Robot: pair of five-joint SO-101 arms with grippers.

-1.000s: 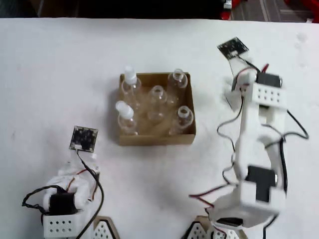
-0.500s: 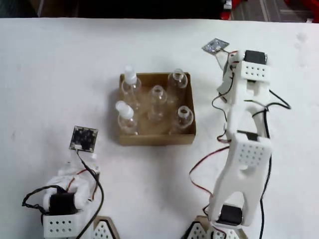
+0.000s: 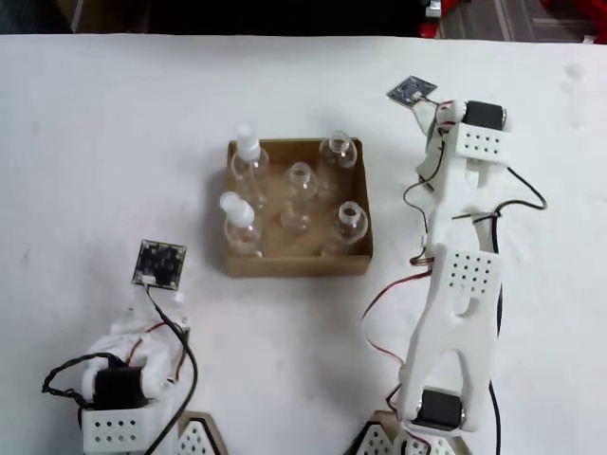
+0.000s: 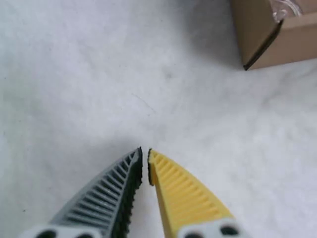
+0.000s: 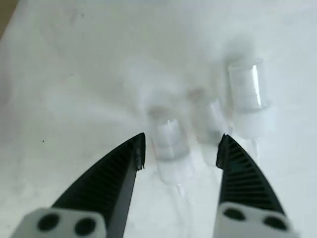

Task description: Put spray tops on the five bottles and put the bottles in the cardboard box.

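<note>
The cardboard box [image 3: 296,264] stands mid-table and holds five clear bottles. Two on its left side wear white spray tops [image 3: 248,142] [image 3: 233,204]; the other three [image 3: 338,152] [image 3: 299,182] [image 3: 349,220] have bare necks. My right arm [image 3: 463,142] stretches out to the right of the box. Its gripper [image 5: 181,146] is open just above three loose spray tops on the table: one [image 5: 168,144] lies between the fingers, and two more [image 5: 208,119] [image 5: 247,94] lie beyond. My left gripper [image 4: 144,154] is shut and empty, low over the table near a box corner [image 4: 265,37].
My left arm [image 3: 119,403] sits folded at the near left edge, its camera board [image 3: 159,263] pointing toward the box. The table's far edge [image 3: 285,36] runs along the back. White tabletop lies open to the left of the box.
My right arm has unfolded and stretched out away from its base, bringing its wrist lower and a little to the left. The left arm, box and bottles have not moved.
</note>
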